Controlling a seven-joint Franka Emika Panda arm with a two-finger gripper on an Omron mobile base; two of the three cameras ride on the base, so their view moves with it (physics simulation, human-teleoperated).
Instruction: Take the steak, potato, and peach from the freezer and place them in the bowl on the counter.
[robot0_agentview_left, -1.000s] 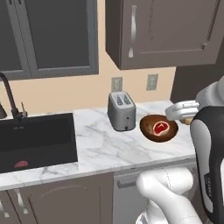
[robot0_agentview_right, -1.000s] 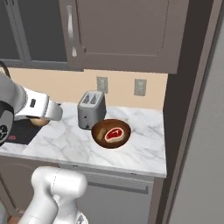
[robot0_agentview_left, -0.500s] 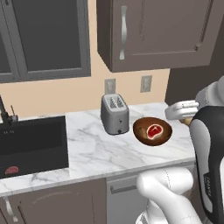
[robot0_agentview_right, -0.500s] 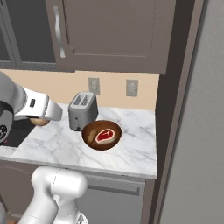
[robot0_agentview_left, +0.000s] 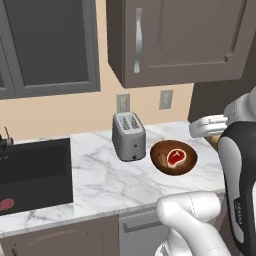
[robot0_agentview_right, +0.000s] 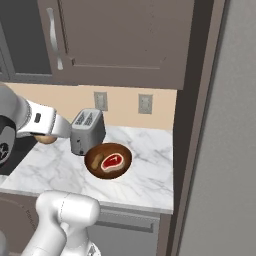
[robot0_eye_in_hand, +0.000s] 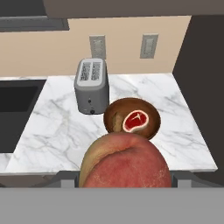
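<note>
- Over the last second both base views have slid: the sink (robot0_agentview_left: 35, 172) has drifted toward the left edge and the bowl (robot0_agentview_left: 173, 158) now sits nearer the middle. We take that as the base driving, not the things moving.
- In the hand view the peach (robot0_eye_in_hand: 126, 162) sits large right at the camera; the pincer (robot0_eye_in_hand: 127, 175) is closed around it at a middling width, fingertips hidden behind the fruit.
- In the right base view a tan-orange edge of the fruit peeks from under the white forearm, left of the toaster (robot0_agentview_right: 87, 131), above the tabletop (robot0_agentview_right: 145, 172) and well short of the bowl.
- The steak (robot0_eye_in_hand: 135, 121) lies flat in the bowl. A dull brown lump against the bowl's left inner wall looks like the potato (robot0_eye_in_hand: 114, 123), though it is small and we say so with some caution.
- Our reading: two of three items are in place and the peach is the last, being carried in. What remains is to bring it over the bowl and let go.
- Count: one bowl, one steak, one likely potato, one peach, one toaster with two slots, two wall outlets (robot0_eye_in_hand: 148, 45), one sink.
- The freezer shows as a grey panel (robot0_agentview_right: 225, 150) at the right of the right base view.
</note>
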